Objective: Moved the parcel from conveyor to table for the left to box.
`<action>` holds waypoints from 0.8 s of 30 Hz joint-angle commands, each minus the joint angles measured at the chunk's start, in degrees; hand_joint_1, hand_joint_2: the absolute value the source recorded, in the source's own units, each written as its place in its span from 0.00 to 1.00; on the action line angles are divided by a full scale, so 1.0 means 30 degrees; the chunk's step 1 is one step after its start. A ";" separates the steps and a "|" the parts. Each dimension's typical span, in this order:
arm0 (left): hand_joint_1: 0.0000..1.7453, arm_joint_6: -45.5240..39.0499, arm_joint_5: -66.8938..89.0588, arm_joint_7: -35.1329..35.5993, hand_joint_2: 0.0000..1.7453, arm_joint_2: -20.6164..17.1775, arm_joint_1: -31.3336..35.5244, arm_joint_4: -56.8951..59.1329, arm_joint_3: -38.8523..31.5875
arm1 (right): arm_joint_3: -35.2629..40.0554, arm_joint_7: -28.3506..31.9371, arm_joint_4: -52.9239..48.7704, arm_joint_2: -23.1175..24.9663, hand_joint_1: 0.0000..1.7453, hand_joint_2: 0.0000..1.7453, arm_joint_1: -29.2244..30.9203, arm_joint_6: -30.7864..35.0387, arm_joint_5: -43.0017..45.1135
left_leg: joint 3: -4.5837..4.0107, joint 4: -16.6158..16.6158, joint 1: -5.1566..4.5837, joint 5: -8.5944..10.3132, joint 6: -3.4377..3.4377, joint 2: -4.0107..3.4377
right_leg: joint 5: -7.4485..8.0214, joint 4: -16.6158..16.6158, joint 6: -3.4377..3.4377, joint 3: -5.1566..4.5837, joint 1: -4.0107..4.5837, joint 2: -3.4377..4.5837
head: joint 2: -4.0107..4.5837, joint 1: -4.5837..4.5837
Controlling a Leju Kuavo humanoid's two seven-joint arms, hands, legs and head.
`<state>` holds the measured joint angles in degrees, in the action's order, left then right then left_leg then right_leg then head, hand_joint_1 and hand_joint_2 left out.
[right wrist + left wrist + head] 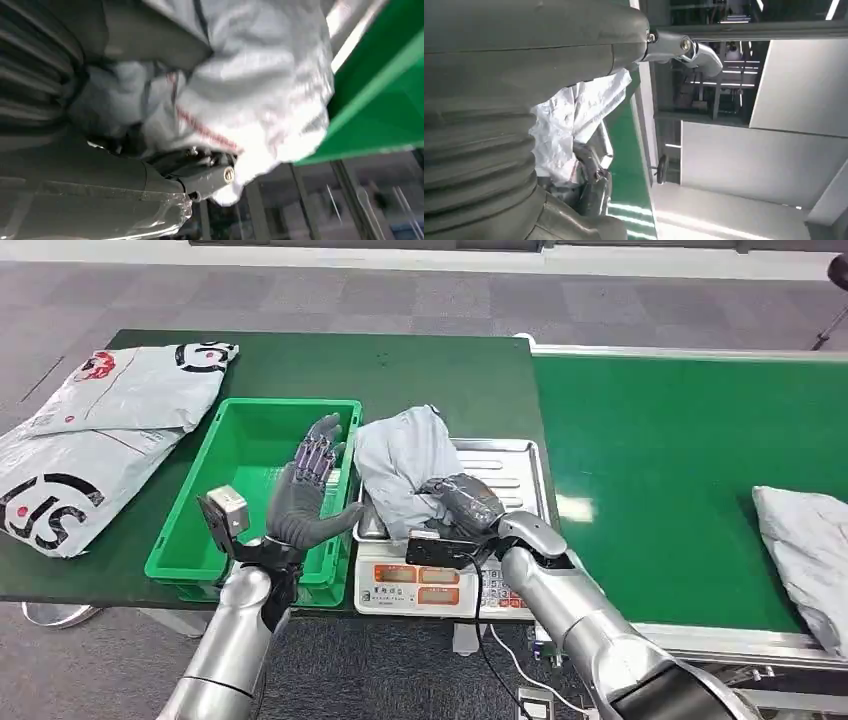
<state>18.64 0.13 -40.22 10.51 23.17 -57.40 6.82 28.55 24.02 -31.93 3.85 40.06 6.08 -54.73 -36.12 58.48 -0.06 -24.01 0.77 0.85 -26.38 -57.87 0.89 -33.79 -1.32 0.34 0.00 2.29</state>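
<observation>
A crumpled grey parcel lies on the metal pan of a weighing scale between the green crate and the conveyor. My right hand grips the parcel's near end; the right wrist view has the grey parcel bunched in that right hand. My left hand is raised over the right rim of the green crate, fingers spread, palm toward the parcel, holding nothing. In the left wrist view the parcel lies just past my left hand.
Two large grey mail bags lie on the dark green table at the left. Another grey parcel rests on the green conveyor belt at the far right. The scale's display faces me at the table's front edge.
</observation>
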 commanded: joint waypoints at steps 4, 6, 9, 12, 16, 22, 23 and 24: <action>0.00 -0.0058 -0.0059 0.0072 1.00 -0.0479 0.0118 0.0035 0.0243 | 0.0582 0.1458 0.1093 -0.0613 0.00 1.00 0.0639 0.1295 0.1318 | 0.0023 -0.0009 -0.0002 -0.0003 0.0005 -0.0020 | 0.0000 0.0013 -0.0021 0.0017 0.0002 -0.0005 | 0.0000 0.0000; 0.00 -0.0058 -0.0059 0.0072 1.00 -0.0479 0.0118 0.0035 0.0243 | 0.0582 0.1458 0.1093 -0.0613 0.00 1.00 0.0639 0.1295 0.1318 | 0.0030 -0.0012 -0.0003 -0.0004 0.0007 -0.0019 | -0.0002 0.0014 -0.0026 0.0025 0.0002 -0.0008 | 0.0000 0.0000; 0.00 -0.0097 0.0009 0.0072 1.00 -0.0461 0.0144 0.0055 0.0250 | -0.0048 0.2419 -0.0401 -0.1309 0.00 1.00 -0.0200 0.2198 0.2451 | 0.0060 -0.0035 0.0012 -0.0009 0.0011 -0.0024 | 0.0001 0.0050 -0.0045 0.0062 0.0020 -0.0018 | 0.0000 0.0000; 0.00 -0.0184 -0.0016 0.0072 1.00 -0.0510 0.0074 0.0015 0.0220 | -0.0820 0.2881 -0.2994 -0.2639 0.00 1.00 -0.1804 0.3056 0.3711 | 0.0061 -0.0042 0.0020 0.0000 0.0007 0.0044 | -0.0006 0.0071 -0.0035 0.0088 0.0028 -0.0082 | 0.0000 0.0000; 0.00 -0.0343 -0.0024 0.0072 1.00 -0.0578 0.0141 0.0143 0.0153 | -0.2213 0.2550 -0.7103 -0.3867 0.00 1.00 -0.4011 0.4388 0.5347 | 0.0082 -0.0058 0.0018 -0.0002 0.0000 0.0111 | -0.0024 0.0100 -0.0032 0.0135 0.0027 -0.0149 | 0.0000 0.0000; 0.00 -0.0441 0.0023 0.0072 1.00 -0.0578 0.0364 0.0459 0.0114 | -0.3273 0.1843 -0.9299 -0.3928 0.00 1.00 -0.4722 0.5342 0.5988 | 0.0028 -0.0009 -0.0016 -0.0024 -0.0005 0.0030 | -0.0013 0.0020 -0.0037 0.0035 -0.0004 -0.0057 | 0.0000 0.0000; 0.00 -0.0441 0.0023 0.0072 1.00 -0.0578 0.0364 0.0459 0.0114 | -0.3273 0.1843 -0.9299 -0.3928 0.00 1.00 -0.4722 0.5342 0.5988 | 0.0002 -0.0001 -0.0023 -0.0015 -0.0010 0.0032 | -0.0007 0.0006 -0.0023 0.0001 -0.0013 -0.0050 | 0.0000 0.0000; 0.00 -0.0441 0.0023 0.0072 1.00 -0.0578 0.0364 0.0459 0.0114 | -0.3273 0.1843 -0.9299 -0.3928 0.00 1.00 -0.4722 0.5342 0.5988 | 0.0032 -0.0016 -0.0014 -0.0018 -0.0001 0.0025 | -0.0008 0.0025 -0.0040 0.0034 -0.0002 -0.0055 | 0.0000 0.0000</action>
<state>17.46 0.07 -40.24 9.81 22.26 -58.62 6.82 22.93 29.90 -52.32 -5.92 27.92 21.99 -37.07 -36.14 58.50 -0.12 -24.06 0.71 0.90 -26.37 -57.85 0.91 -33.83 -1.37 0.30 0.00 2.29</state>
